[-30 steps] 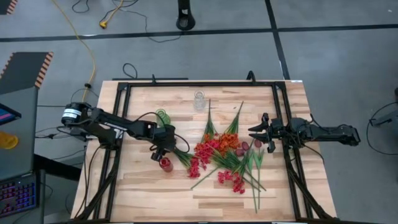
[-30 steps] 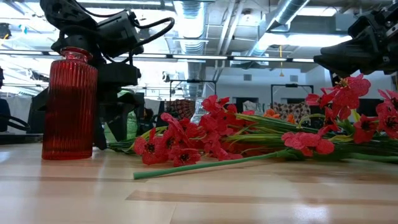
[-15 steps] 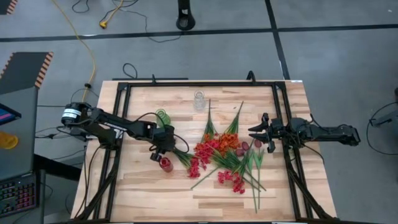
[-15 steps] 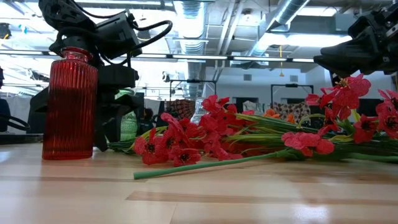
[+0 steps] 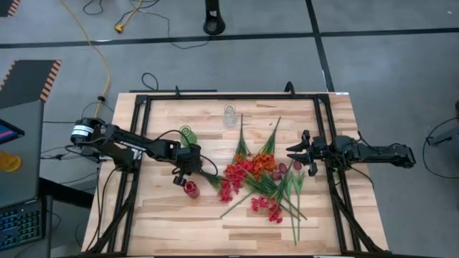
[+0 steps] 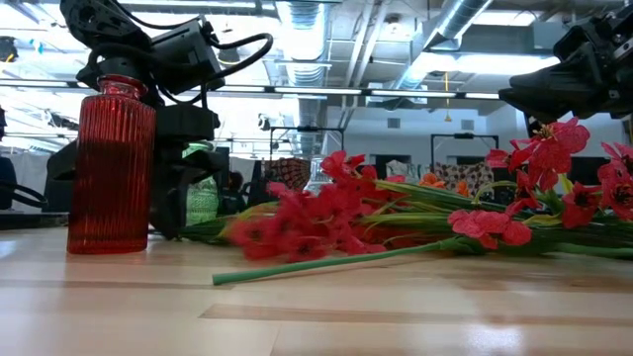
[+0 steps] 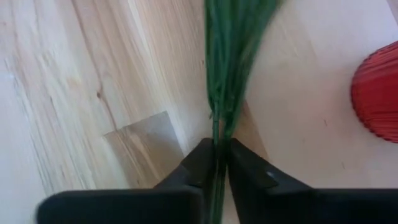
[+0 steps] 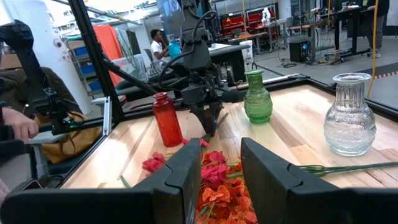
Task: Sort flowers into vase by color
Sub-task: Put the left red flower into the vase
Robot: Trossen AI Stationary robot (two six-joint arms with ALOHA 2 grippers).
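Note:
A heap of flowers lies mid-table: pink-red sprays, orange sprays and dark red buds on green stems. At the heap's left edge lies one pink-red spray, its blossoms on the wood. My left gripper is shut on that spray's stem, just beyond the red vase. A green vase and a clear vase stand farther back. My right gripper waits open at the heap's right side, held level above the table. My left gripper pinches the spray's thin green stems near their bare end, between its two fingers. The fingers slant down from the table's left side, and the stems run on ahead in line with them. The spray's blossom end lies on the table.
The red vase stands close beside the held stem, on its near side. A black frame runs around the tabletop. People and workbenches show in the room beyond. Bare wood lies along the near edge.
My left gripper has shut on the spray's stem without shifting from its place. The spray's blossom end has stirred on the table and shows blurred in the low view.

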